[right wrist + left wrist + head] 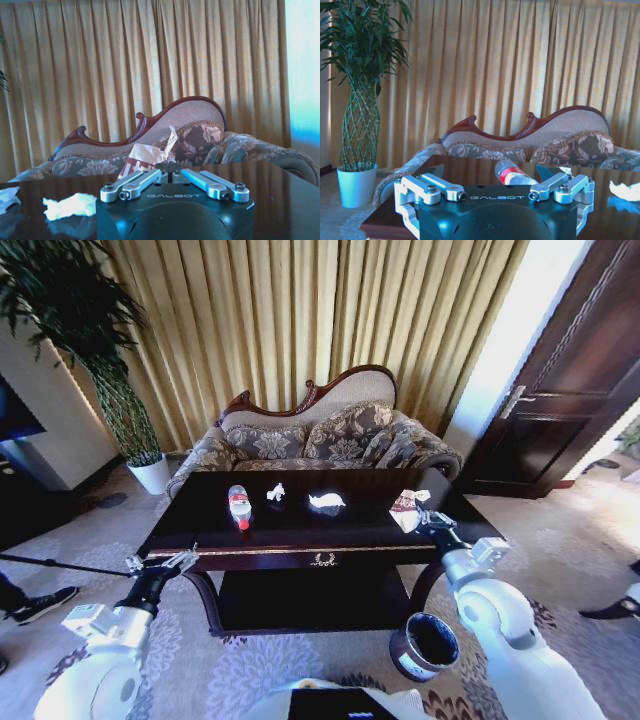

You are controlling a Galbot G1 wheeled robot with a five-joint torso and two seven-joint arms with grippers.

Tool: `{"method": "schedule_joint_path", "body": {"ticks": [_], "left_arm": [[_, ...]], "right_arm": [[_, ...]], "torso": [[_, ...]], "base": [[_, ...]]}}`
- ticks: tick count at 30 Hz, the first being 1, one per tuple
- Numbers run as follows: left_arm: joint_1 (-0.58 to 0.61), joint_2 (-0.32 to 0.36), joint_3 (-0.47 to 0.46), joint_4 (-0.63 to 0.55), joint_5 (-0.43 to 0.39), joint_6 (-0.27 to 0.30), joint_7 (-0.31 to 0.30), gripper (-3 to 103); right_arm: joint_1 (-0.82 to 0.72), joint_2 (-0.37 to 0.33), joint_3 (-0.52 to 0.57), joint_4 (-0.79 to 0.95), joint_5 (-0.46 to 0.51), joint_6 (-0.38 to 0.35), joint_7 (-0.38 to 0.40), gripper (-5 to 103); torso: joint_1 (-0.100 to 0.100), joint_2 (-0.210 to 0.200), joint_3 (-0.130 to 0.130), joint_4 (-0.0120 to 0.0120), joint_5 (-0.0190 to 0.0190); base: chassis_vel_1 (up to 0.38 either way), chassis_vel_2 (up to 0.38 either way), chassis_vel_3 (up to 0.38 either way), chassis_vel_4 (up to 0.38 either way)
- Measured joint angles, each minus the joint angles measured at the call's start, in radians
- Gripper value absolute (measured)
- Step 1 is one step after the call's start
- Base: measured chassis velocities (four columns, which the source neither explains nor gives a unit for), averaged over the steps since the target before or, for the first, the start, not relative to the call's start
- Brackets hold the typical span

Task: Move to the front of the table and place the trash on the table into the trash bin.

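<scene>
From the head view, the robot stands squarely before the table (pixel 320 540), so the driving part looks done. Nothing is in the trash bin (pixel 424 644), which sits on the carpet by the table's right front leg, beside the right arm. On the dark surface lie the bottle (pixel 239 506), a small paper scrap (pixel 275 493) and a larger crumpled paper (pixel 326 502), with a red-and-white wrapper (pixel 407 510) held above it near the right edge. The left gripper (pixel 172 562) hovers at the left front corner, jaws spread wide. The right gripper (pixel 434 521) is shut on the wrapper, holding it above the table.

In the left wrist view, the left gripper (pixel 495 192) is held level with the surface, jaws wide and holding nothing, with the bottle (pixel 512 175) lying just ahead of it and a white paper (pixel 626 190) off to one side.

In the right wrist view, the right gripper (pixel 172 182) has its jaws drawn together, the wrapper (pixel 145 156) right behind their tips; I judge it gripped. A white paper (pixel 70 206) lies apart. All the trash remains to be binned.
</scene>
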Motion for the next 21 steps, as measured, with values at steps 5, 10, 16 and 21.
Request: {"method": "schedule_joint_path", "body": {"ticks": [5,10,16,21], "left_arm": [[0.001,0.002,-0.003,0.000,0.000,0.003,0.002,100],[0.001,0.004,-0.005,-0.006,0.000,0.012,0.002,100],[-0.015,0.006,-0.005,-0.017,-0.001,0.024,0.001,100],[-0.014,0.002,-0.003,-0.025,-0.001,0.026,0.001,100]], "right_arm": [[-0.008,0.007,0.000,0.002,-0.008,0.002,0.000,0],[-0.009,0.015,-0.007,-0.006,-0.033,0.008,0.000,0],[-0.009,0.028,-0.024,-0.074,-0.079,0.017,-0.008,0],[0.002,0.034,-0.023,-0.196,-0.113,0.033,-0.010,0]], "torso": [[0.000,0.000,0.000,0.0000,-0.0002],[-0.001,0.000,0.000,0.0000,-0.0001],[-0.001,0.001,-0.001,-0.0003,0.0000],[-0.001,0.000,0.000,0.0000,0.0001]], "base": [[0.187,-0.218,-0.179,0.184],[0.238,-0.210,-0.240,0.211],[0.134,-0.142,-0.122,0.139],[0.009,-0.002,-0.009,0.011]]}}
